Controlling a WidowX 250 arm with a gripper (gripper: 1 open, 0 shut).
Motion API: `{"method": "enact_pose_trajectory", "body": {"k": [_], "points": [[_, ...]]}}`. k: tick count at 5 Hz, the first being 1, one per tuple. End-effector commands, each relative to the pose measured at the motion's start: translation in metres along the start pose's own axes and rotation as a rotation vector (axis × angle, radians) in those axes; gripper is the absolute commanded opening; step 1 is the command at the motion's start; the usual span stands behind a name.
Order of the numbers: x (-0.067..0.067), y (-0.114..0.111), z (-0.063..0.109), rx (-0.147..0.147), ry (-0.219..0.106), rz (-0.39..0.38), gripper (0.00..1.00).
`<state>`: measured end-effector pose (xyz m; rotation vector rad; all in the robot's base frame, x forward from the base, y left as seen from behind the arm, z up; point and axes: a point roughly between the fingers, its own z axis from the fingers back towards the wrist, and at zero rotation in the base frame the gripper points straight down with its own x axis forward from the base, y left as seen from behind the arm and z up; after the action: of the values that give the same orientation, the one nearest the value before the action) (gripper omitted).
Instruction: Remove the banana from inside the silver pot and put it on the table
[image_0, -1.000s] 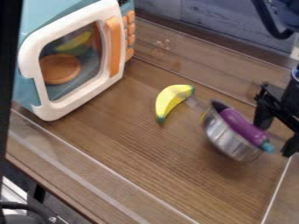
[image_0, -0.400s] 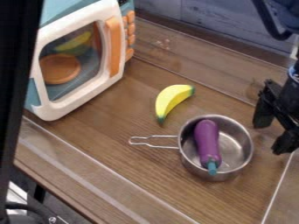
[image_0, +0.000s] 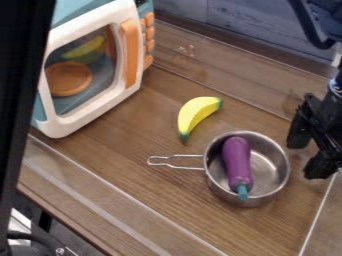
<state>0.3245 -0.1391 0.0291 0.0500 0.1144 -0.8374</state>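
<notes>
The pot (image_0: 247, 169) stands on the table (image_0: 107, 165) at about 4 o'clock from the middle of the view. Inside it lies the eggplant (image_0: 237, 163), purple, with its green stem toward the near rim; it lies almost along the 12-to-6 line. The wire handle of the pot points to 9 o'clock and sticks out above the wood.

The banana (image_0: 197, 114) is not in the pot. It lies on the table at about 11 o'clock from the pot, near it but not touching, with its green tip up toward 1 o'clock.

The microwave (image_0: 91, 66) stands at 10 o'clock, door shut, and through the window I see a round brown thing on the lower level and something yellow above it.

There is bare wood in front of the microwave and to 7 o'clock of the pot, up to the clear plastic rim at the near edge. The right table edge runs close to the pot, at 3 o'clock.

My gripper (image_0: 315, 150) hangs at the right edge, at 3 o'clock, just beside the pot rim. It holds nothing. It is dark and partly cut off, so I cannot tell how wide my jaws stand.
</notes>
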Motion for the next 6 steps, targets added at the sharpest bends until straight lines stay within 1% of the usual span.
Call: {"method": "enact_pose_trajectory", "body": {"k": [1, 2, 3, 4, 6], "points": [[0.005, 0.002, 0.019, 0.031, -0.044, -0.013, 1.00], [0.007, 0.001, 0.013, 0.030, -0.027, -0.019, 1.00], [0.006, 0.000, 0.009, 0.035, -0.007, -0.065, 1.00], [0.007, -0.002, 0.006, 0.037, 0.004, -0.106, 1.00], [-0.009, 0.016, 0.000, 0.018, 0.033, -0.016, 1.00]]}}
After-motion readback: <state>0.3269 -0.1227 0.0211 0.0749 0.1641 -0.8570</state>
